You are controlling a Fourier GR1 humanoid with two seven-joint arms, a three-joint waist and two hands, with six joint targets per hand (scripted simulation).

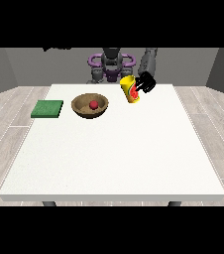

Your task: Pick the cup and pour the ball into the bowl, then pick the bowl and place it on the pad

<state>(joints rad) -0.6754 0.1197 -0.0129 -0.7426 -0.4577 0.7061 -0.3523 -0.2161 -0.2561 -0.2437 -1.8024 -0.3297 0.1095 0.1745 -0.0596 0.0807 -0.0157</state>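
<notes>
One hand, at the view's right, has its fingers curled round the yellow cup, which tilts with its mouth turned toward the wooden bowl. That lean suits a pour, and the pour looks already made: the red ball lies inside the bowl. The bowl sits on the table, just beside the green pad but not on it, so the carry to the pad is judged the remaining step. The other hand is barely visible, a dark sliver at the view's upper left. The white table stands on a pale plank floor, with grey walls behind.
</notes>
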